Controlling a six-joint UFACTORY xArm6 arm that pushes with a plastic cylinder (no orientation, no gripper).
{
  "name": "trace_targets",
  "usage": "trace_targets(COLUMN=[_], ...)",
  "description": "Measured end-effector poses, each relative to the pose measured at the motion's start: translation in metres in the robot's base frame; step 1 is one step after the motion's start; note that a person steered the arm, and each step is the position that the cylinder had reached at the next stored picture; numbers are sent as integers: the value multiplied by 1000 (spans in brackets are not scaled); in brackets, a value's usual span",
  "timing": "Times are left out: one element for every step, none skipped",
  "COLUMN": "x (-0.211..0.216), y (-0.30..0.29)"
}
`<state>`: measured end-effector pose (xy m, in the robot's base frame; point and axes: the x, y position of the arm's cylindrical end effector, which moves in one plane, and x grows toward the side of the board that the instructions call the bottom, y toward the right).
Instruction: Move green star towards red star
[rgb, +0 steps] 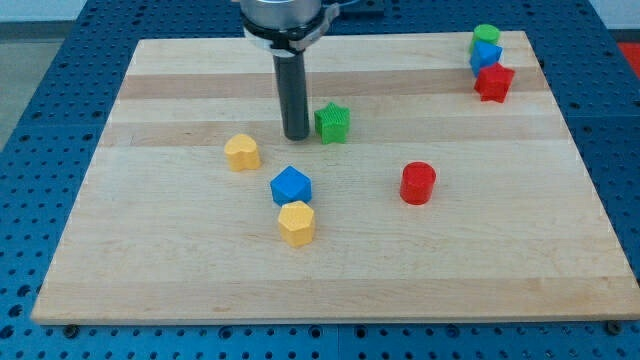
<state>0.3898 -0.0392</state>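
Progress is looking slight: my tip (296, 135), having no hand to clench, is sitting just left of the green star (332, 123), the red star (493, 83) lying well apart rightward.

The arm came in from the view's top, its pale, dark-collared end cut off by the frame edge. From it a straight dark rod hung upright. My tip (296, 136) rested on the surface, left of the view's centre.

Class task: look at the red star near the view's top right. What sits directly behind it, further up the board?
Behind the red star sits a blue block, then a green block. Their lower parts are covered.
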Motion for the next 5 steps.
trace_targets(x=[-11,-21,-24,-24,-24], y=[17,30,42,71,104])
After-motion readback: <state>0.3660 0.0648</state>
